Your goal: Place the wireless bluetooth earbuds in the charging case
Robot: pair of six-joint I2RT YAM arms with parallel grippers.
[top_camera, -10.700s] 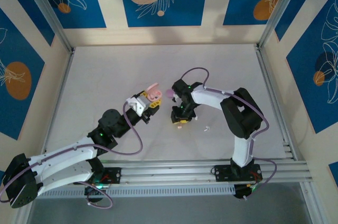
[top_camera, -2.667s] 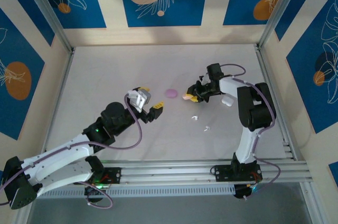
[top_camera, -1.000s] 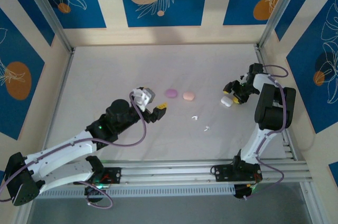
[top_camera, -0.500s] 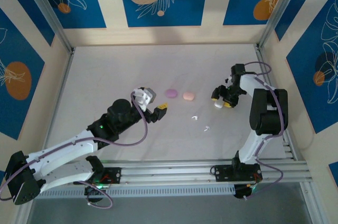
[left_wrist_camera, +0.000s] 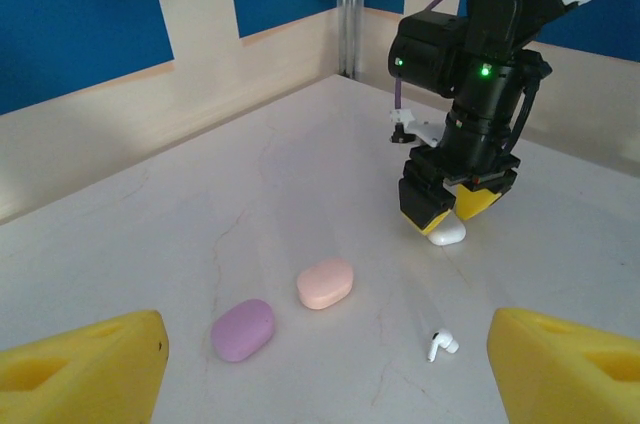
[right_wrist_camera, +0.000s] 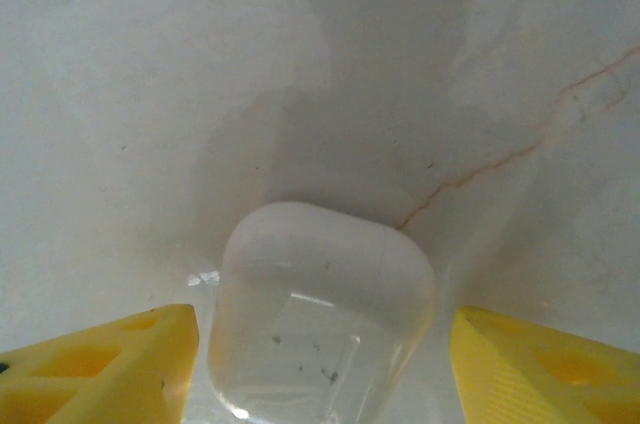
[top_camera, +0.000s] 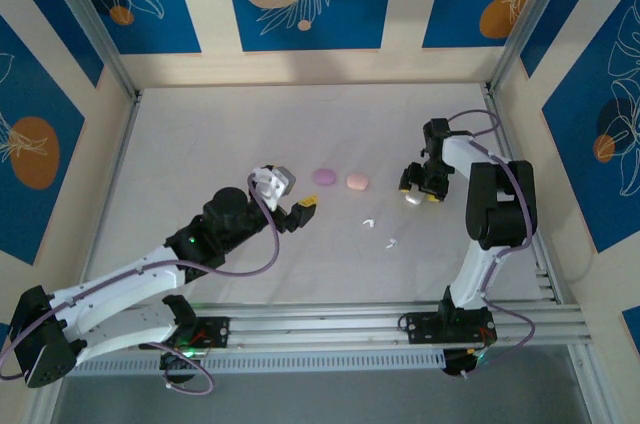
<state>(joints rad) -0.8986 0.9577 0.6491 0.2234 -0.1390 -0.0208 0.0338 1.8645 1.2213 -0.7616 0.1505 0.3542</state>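
Two small white earbuds (top_camera: 368,221) (top_camera: 391,242) lie on the table right of centre; one earbud (left_wrist_camera: 441,345) shows in the left wrist view. The white charging case (top_camera: 413,198) (left_wrist_camera: 447,234) (right_wrist_camera: 320,314) lies shut on the table between the yellow fingers of my right gripper (top_camera: 420,189) (right_wrist_camera: 320,369). That gripper is open, with a gap on each side of the case. My left gripper (top_camera: 300,206) (left_wrist_camera: 325,384) hovers open and empty left of centre, facing the cases.
A purple case (top_camera: 323,176) (left_wrist_camera: 243,330) and a pink case (top_camera: 357,181) (left_wrist_camera: 325,284) lie side by side mid-table, both shut. A metal rail (top_camera: 515,184) runs along the table's right edge, close behind the right arm.
The right gripper has swung left from beside the right rail, and the white case has shifted left with it. The left arm has stayed still.
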